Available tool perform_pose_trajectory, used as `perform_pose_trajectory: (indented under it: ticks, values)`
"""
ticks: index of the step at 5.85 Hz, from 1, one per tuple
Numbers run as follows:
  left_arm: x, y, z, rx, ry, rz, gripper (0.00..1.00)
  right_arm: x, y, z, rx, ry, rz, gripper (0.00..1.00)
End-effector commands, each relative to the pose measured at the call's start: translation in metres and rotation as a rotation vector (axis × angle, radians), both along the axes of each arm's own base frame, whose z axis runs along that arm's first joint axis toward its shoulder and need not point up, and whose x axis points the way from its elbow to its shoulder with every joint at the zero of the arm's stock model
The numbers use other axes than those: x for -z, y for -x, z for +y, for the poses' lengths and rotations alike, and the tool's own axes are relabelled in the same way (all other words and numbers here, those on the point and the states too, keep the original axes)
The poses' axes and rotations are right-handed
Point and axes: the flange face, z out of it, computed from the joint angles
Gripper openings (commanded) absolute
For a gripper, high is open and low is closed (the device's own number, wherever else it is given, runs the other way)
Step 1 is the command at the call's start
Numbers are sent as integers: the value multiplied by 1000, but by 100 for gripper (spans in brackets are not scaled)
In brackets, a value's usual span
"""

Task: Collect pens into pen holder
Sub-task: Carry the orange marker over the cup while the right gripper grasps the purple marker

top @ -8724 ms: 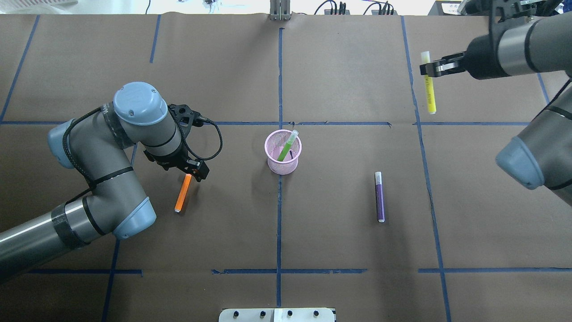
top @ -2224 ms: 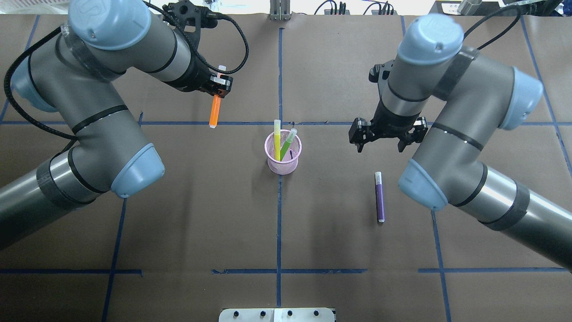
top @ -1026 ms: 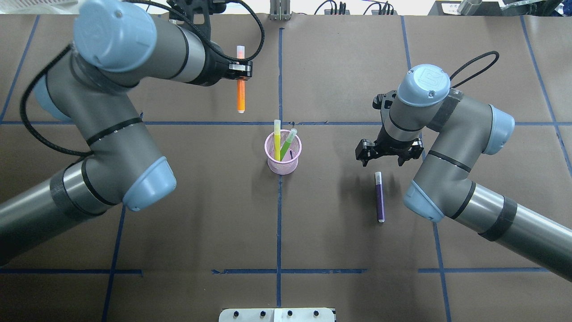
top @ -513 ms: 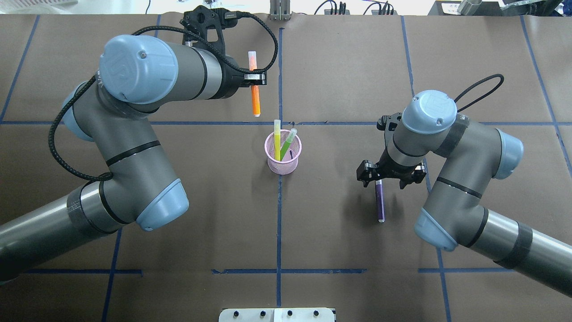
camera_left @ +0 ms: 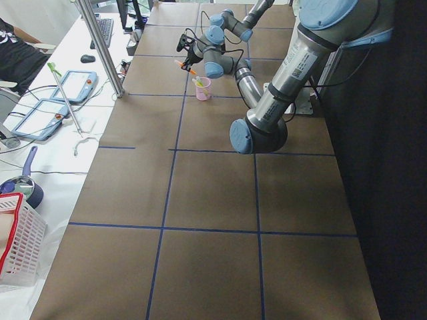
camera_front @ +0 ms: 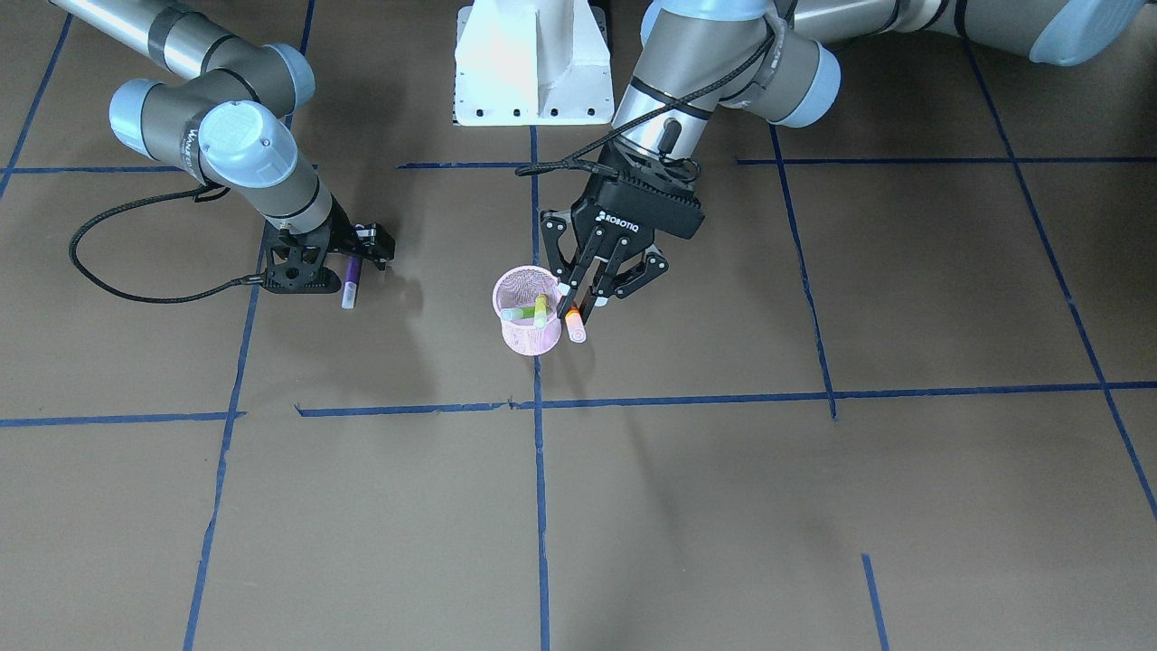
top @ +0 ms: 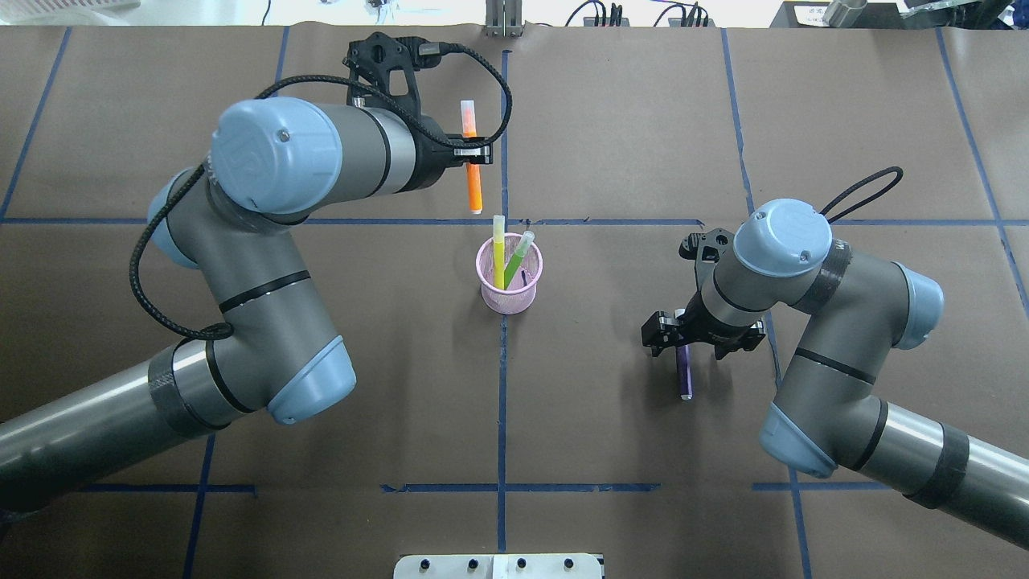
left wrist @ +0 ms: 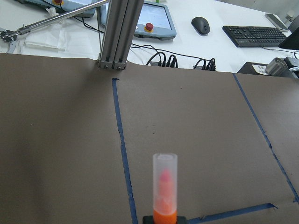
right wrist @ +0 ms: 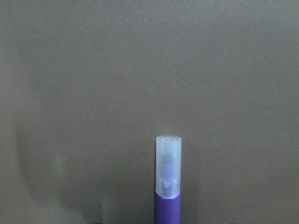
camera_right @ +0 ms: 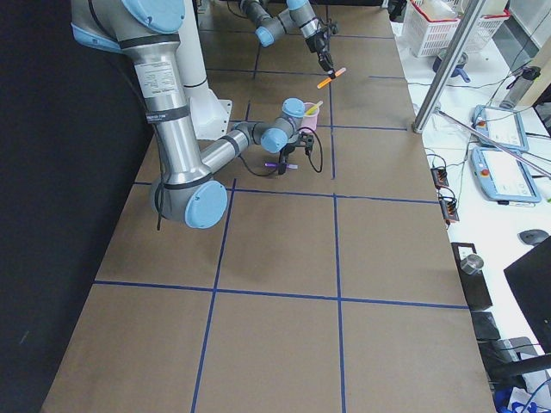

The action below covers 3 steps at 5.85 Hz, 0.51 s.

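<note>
The pink mesh pen holder (top: 509, 277) (camera_front: 527, 336) stands mid-table with a green pen (top: 517, 257) and a yellow pen (top: 498, 253) upright in it. My left gripper (top: 473, 153) (camera_front: 583, 303) is shut on the orange pen (top: 473, 183) (left wrist: 165, 191) and holds it slanted in the air, just beyond the holder's far rim. The purple pen (top: 684, 374) (right wrist: 167, 186) lies flat on the table right of the holder. My right gripper (top: 685, 338) (camera_front: 348, 262) is open and low over its capped end, with the jaws on either side of it.
Blue tape lines grid the brown table paper. The robot's white base (camera_front: 529, 63) stands at the near edge, and an aluminium post (top: 504, 20) at the far edge. A black cable (camera_front: 136, 289) loops in the air beside the right arm.
The left arm has carried the orange pen rightward and closer to the holder. The right arm has moved toward the robot and down, so its gripper now covers the purple pen's cap end.
</note>
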Motion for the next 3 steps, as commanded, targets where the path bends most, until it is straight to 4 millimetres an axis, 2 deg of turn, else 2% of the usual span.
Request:
perform_pose_trajectory:
  ticks: [1, 3]
  values:
    - [-3, -8, 6, 2, -9, 7, 0, 2, 3, -4, -17, -37, 12, 100]
    - [-13, -13, 14, -12, -15, 12, 0, 1, 4, -6, -22, -46, 23, 100]
